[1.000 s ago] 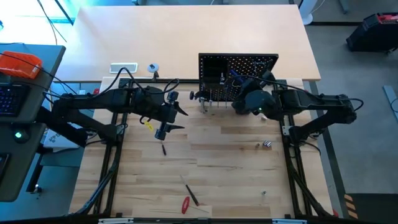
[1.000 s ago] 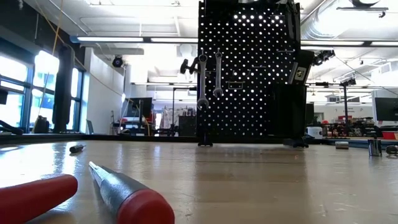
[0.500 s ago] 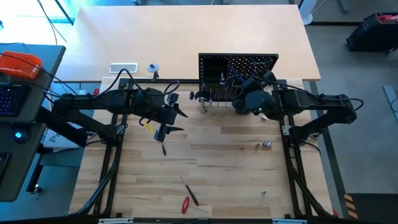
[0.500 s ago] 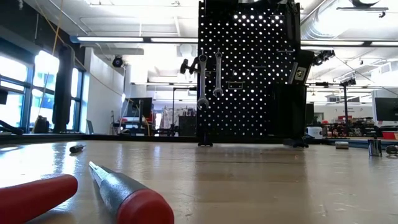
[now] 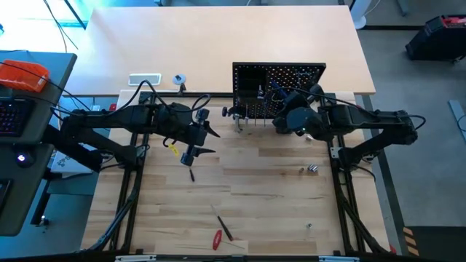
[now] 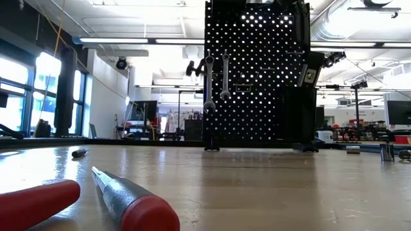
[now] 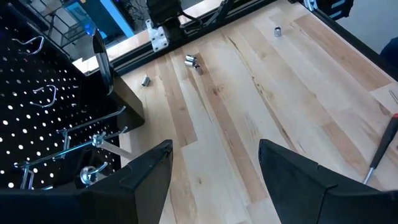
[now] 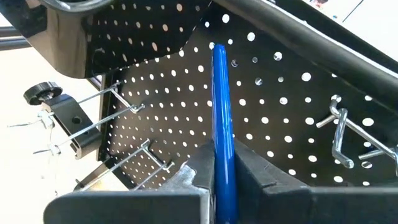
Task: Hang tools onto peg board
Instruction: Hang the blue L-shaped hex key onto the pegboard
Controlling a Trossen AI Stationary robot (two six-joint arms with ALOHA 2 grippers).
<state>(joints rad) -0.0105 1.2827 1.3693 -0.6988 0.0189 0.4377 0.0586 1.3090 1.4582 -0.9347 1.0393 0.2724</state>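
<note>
Right wrist view showed the right gripper (image 8: 222,177) pinching a blue hex key (image 8: 221,112) against the peg board (image 8: 273,81). Left gripper (image 7: 214,171) hovered over the table (image 7: 249,106), fingers wide, holding nothing.

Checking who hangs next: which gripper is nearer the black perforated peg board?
Right. The right gripper, holding a blue-handled hex key, is against the black perforated peg board; the left gripper hovers open beside it.

Black upright peg board (image 5: 279,78) with two hung wrenches (image 6: 216,82); red-handled screwdrivers (image 5: 220,234) flat on wood.
</note>
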